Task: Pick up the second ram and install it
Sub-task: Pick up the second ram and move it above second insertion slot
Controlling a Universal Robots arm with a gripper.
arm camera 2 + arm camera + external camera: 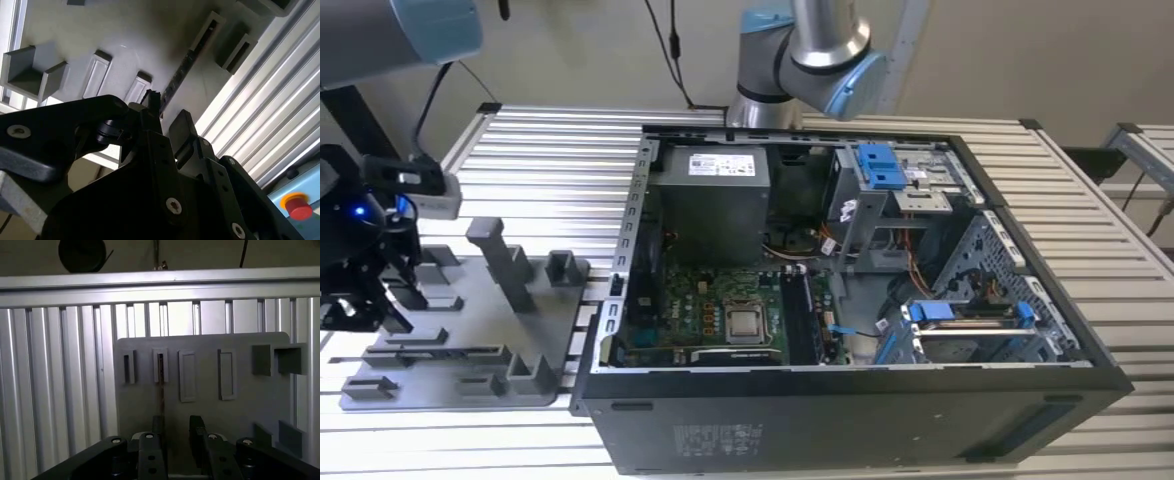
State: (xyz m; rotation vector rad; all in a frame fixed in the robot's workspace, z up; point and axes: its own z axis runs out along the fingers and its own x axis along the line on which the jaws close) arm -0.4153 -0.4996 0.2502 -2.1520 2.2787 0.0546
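Now | pincer (177, 424): released, fingers apart, gripping nothing, hanging close over grey tray (200, 410) | second ram (160, 385): on edge in a narrow tray slot, in line with one fingertip | tray: on slatted tabletop (50, 390), beside open computer case (854, 430)

Ribbed aluminium table (547, 140), beige wall (587, 50), hanging black cable (676, 50)
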